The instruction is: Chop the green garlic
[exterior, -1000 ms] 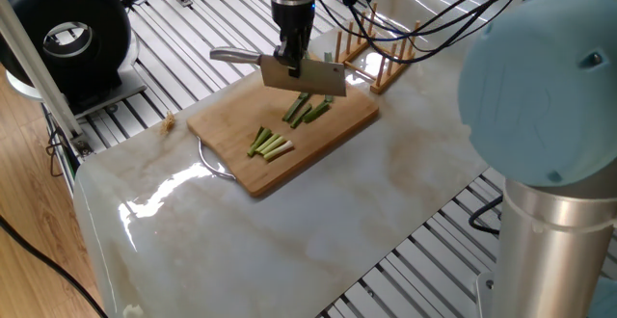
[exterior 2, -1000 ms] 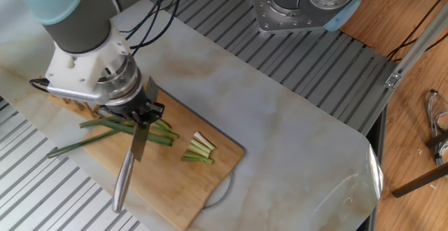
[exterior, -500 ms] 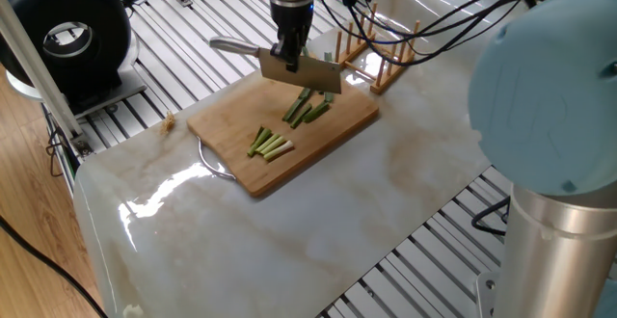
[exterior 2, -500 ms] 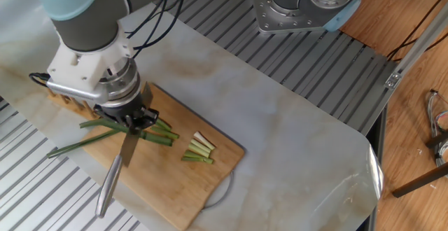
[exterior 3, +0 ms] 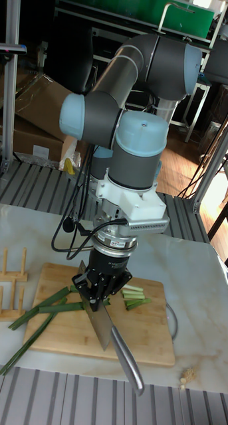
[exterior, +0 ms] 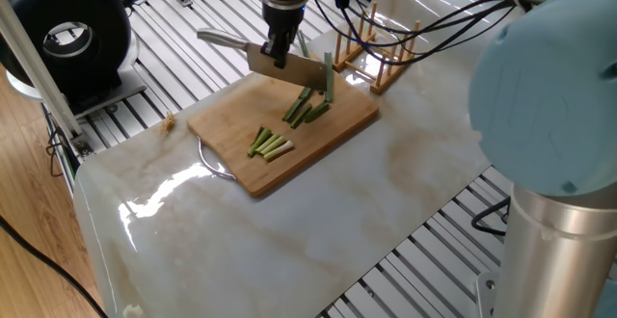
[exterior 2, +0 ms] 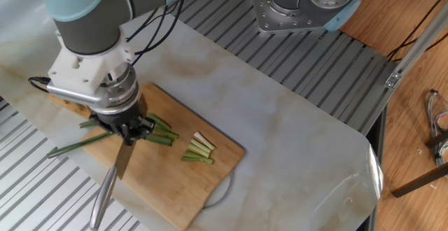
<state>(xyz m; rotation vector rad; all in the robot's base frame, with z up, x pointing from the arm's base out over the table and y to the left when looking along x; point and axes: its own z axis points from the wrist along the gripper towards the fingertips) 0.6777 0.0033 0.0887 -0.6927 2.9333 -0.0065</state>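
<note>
The claw (exterior 2: 128,129) is clamped on a kitchen knife (exterior 3: 100,322), blade raised clear of the bamboo cutting board (exterior: 222,125). The step in hand appears to be the lift and reposition between two cuts.

The green garlic (exterior 2: 105,134) lies across the board under the claw. Its uncut leafy end runs off the board edge toward the wooden peg rack (exterior: 374,60). A small cluster of cut pieces (exterior: 270,145) rests on the board, well apart from the rack, on the side nearer the board's wire handle (exterior 2: 222,191).

Next move, as judged: shift the blade along the remaining stalk, away from the cut pieces, then bring it straight down across the stalk. The stalk is loose on the board, so a slanted descent could roll it aside.

Change from the frame one second earlier: the knife has moved toward the leafy end, and its handle has swung lower and farther out over the board edge. The cut pieces have not moved. The marble-patterned surface (exterior: 366,222) carries small pale scraps near the board.
</note>
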